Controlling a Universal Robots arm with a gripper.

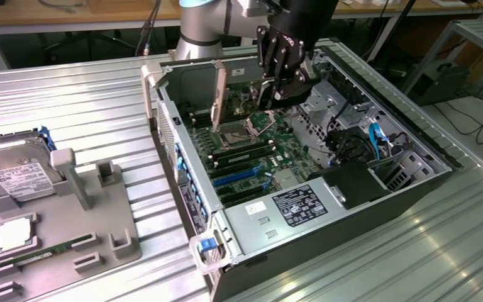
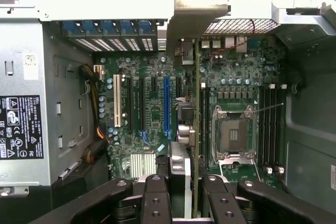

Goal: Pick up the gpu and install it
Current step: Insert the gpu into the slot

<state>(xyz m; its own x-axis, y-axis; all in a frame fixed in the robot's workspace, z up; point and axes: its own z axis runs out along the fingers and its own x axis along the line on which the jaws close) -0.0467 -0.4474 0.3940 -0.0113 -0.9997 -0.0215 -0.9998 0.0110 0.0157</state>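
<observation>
gripper [image 1: 279, 94] clamped on gpu [image 2: 195, 129]; card edge-on, upright over motherboard [image 2: 142, 77], bracket [image 2: 195, 19] toward rear wall [image 2: 105, 3]. lower straight, no tilt; line bottom edge over slot [image 2: 203, 124], bracket with rear opening, then press evenly.

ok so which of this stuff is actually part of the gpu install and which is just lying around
In the job:
gpu, clamped in the gripper
open computer case
motherboard

Lying about:
hard drive
square silver chip
memory stick
grey holder they sit on
</observation>
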